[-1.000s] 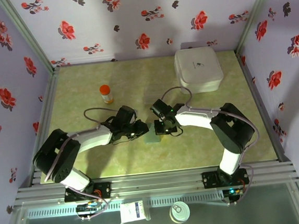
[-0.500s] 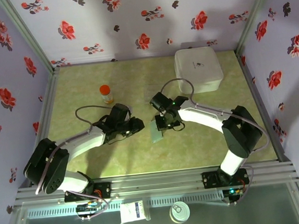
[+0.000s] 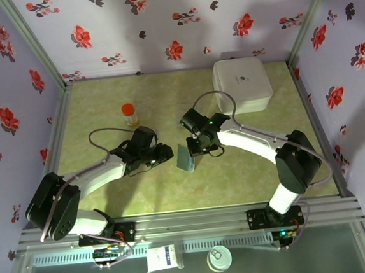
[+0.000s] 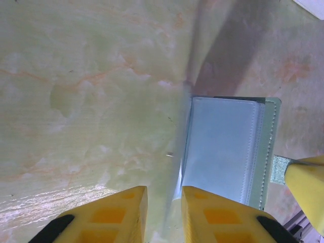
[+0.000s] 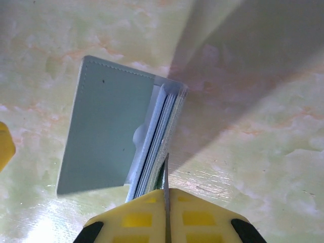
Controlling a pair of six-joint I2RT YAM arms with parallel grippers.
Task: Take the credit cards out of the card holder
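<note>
Near half of the tabletop, around its middle: the left gripper [image 3: 167, 153] and right gripper [image 3: 194, 151] face each other, with the card holder [image 3: 185, 157] between them, clear of every edge. The right gripper is clamped on the holder's thin end. The holder hangs tilted, casting a shadow on the tabletop [image 3: 237, 176]; contact with the surface cannot be judged.

Right wrist view: the yellow jaws meet on a thin edge of the slate-blue holder, and the credit cards [image 5: 156, 132] sit stacked inside it, showing as pale layered edges.

Left wrist view: the left gripper's jaws stand narrowly parted, tabletop visible between them. The holder [image 4: 225, 149] lies just beside them, and a thin pale edge runs toward the gap — contact cannot be told.

Farther back, toward the left edge — an orange-capped bottle [image 3: 129, 113], upright. Far right corner: a white box [image 3: 242, 85].
</note>
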